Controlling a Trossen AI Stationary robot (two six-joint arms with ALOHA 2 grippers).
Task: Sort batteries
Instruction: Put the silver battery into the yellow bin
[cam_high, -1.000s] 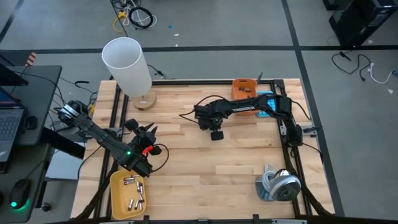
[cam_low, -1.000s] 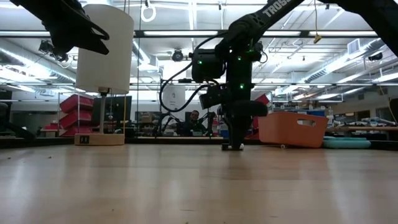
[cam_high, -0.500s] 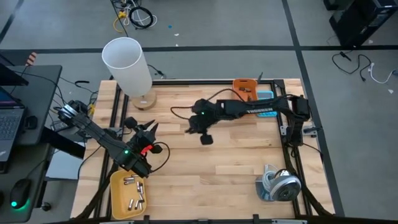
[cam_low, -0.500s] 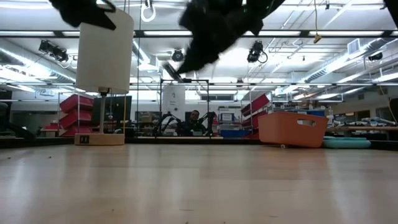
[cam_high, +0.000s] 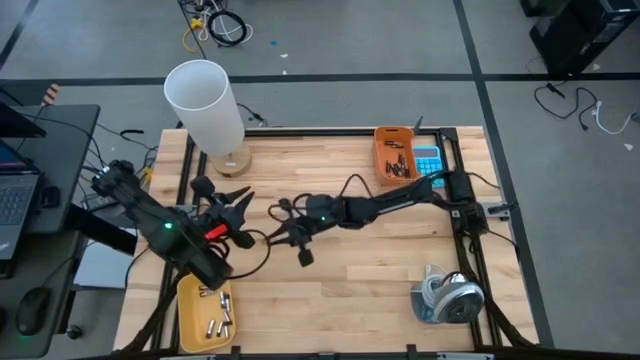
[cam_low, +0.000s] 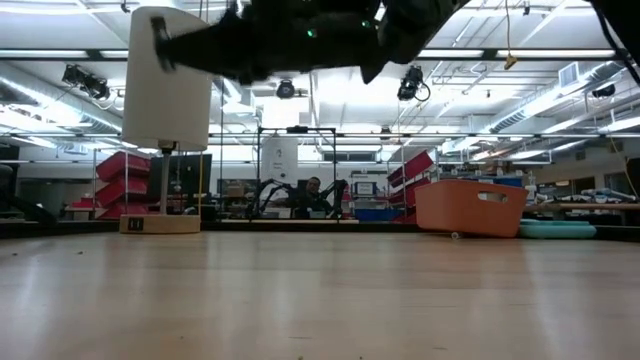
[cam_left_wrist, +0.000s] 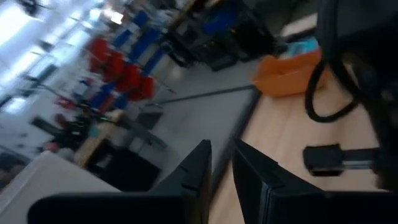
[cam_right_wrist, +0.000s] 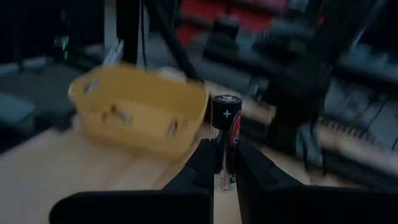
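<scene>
My right gripper (cam_right_wrist: 225, 149) hangs above the middle of the table (cam_high: 283, 236), shut on a black battery (cam_right_wrist: 225, 124). Ahead of it, toward the near left corner, lies the yellow tray (cam_high: 207, 310) (cam_right_wrist: 140, 118) with several silvery batteries (cam_high: 215, 305) in it. The orange bin (cam_high: 393, 155) at the far right holds dark batteries, and the blue calculator (cam_high: 428, 158) lies beside it. My left gripper (cam_high: 238, 203) (cam_left_wrist: 222, 155) waits above the table's left side, open by a narrow gap and empty. My right gripper pinches the black battery between its two fingers, on the lower part of its body (cam_right_wrist: 226, 163). The end marked with a plus (cam_right_wrist: 226, 102) sticks out past the fingertips (cam_right_wrist: 208, 152). The battery is lifted clear of the table.
A white lamp (cam_high: 205, 105) stands at the far left of the table. A grey device with a coiled white cord sits near the near right corner. Bare wood lies between the two arms and the near edge. The low view shows a room with shelves behind the orange bin (cam_low: 470, 207).
My right gripper has risen from the table by the orange bin and swung toward the table's left and near side, ending above the middle and facing the yellow tray. My left arm has shifted slightly toward the far edge.
</scene>
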